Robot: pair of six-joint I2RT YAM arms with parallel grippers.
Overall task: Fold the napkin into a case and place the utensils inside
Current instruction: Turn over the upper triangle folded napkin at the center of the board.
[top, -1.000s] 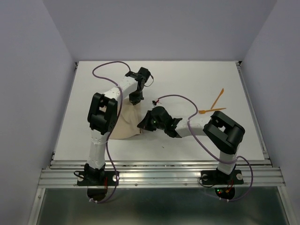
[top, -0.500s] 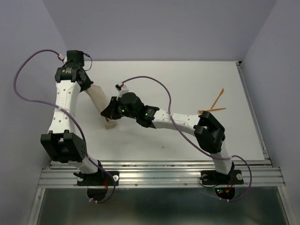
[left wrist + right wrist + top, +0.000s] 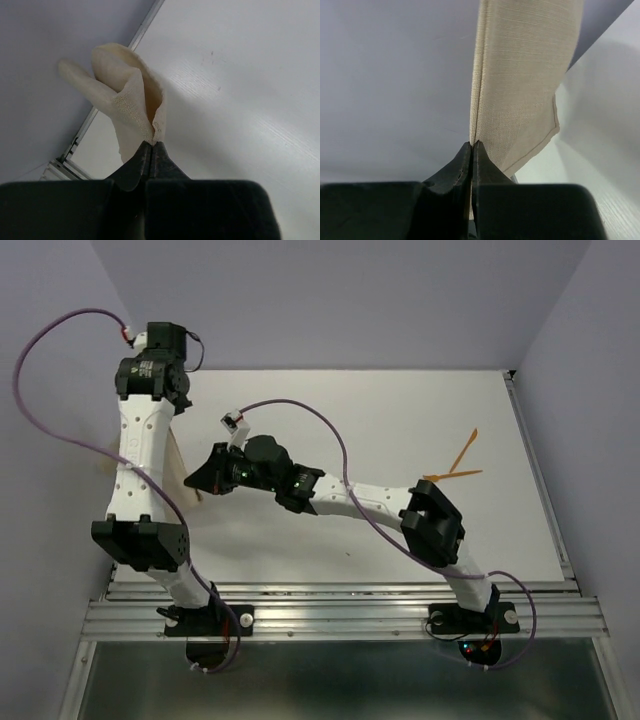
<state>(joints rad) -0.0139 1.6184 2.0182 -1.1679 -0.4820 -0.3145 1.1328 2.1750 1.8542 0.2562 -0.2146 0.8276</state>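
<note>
The tan napkin (image 3: 178, 466) hangs off the table near the left edge, held between both grippers. In the left wrist view my left gripper (image 3: 151, 143) is shut on a bunched corner of the napkin (image 3: 127, 97). In the top view the left arm's own link hides that gripper. My right gripper (image 3: 472, 144) is shut on a hemmed edge of the napkin (image 3: 525, 75), which hangs flat in front of it. From above, the right gripper (image 3: 197, 484) reaches far left. Two orange utensils (image 3: 462, 452) lie at the table's right side. No folded case shows.
The white table (image 3: 400, 410) has grey walls on three sides, the left wall close to both grippers. A metal rail (image 3: 340, 615) runs along the near edge. Purple cables (image 3: 60, 335) loop off both wrists.
Both arms have swung left across the table with the napkin. The cloth has come up off the table's middle and now hangs near the left wall.
</note>
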